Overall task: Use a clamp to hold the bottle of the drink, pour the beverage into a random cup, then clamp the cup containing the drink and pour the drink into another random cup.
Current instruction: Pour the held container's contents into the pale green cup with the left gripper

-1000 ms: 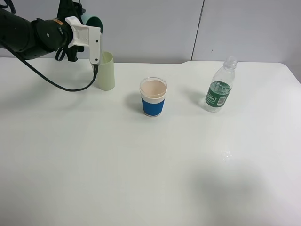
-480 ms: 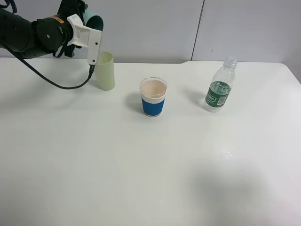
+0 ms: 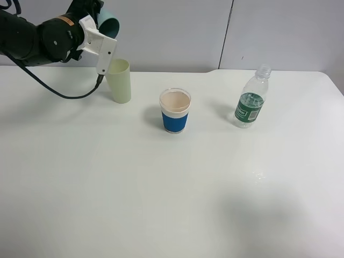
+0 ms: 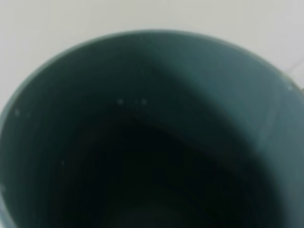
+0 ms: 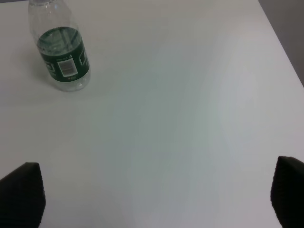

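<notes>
My left gripper point(image 3: 101, 19) is shut on a teal cup point(image 3: 109, 24) and holds it tilted in the air, just above and left of a tall pale green cup point(image 3: 120, 80) at the back left of the table. The left wrist view shows only the teal cup's dark inside point(image 4: 152, 142); I cannot see any liquid in it. A blue paper cup with a white rim point(image 3: 175, 112) stands mid-table. A clear bottle with a green label point(image 3: 250, 102) stands upright at the right and also shows in the right wrist view point(image 5: 61, 52). My right gripper point(image 5: 154, 199) is open and empty, well away from the bottle.
The white table point(image 3: 161, 193) runs to a grey back wall. My left arm's black cable point(image 3: 64, 97) hangs low over the table beside the pale green cup. The table's right edge point(image 5: 280, 47) lies past the bottle.
My left wrist has rotated a little with the teal cup in it; its white camera mount has swung left, away from the pale green cup. Nothing else has moved.
</notes>
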